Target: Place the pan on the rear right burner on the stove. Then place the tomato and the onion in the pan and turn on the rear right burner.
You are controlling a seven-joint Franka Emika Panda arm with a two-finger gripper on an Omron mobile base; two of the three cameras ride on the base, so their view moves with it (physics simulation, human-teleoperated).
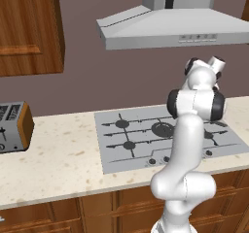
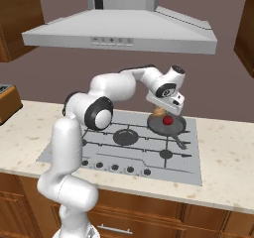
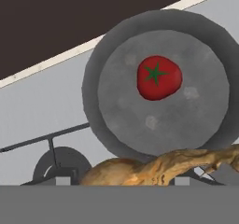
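Note:
The dark grey pan (image 2: 167,125) sits at the rear right of the stove (image 2: 119,145), covering the rear right burner, with its handle (image 2: 178,142) pointing toward the front. The red tomato (image 2: 168,119) lies inside it. My gripper (image 2: 160,109) hangs just above the pan's rear left rim, shut on the tan onion (image 2: 158,112). In the hand view the onion (image 3: 140,171) fills the bottom between my fingers. Its dry stem reaches right over the pan (image 3: 126,106), and the tomato (image 3: 158,77) lies beyond it.
A steel hood (image 2: 119,31) hangs over the stove (image 1: 126,130). A row of dark knobs (image 2: 114,167) lines the stove's front edge. The larger middle burner (image 2: 125,137) lies left of the pan. A toaster (image 1: 12,125) stands on the counter far left, below a wooden cabinet (image 1: 29,28).

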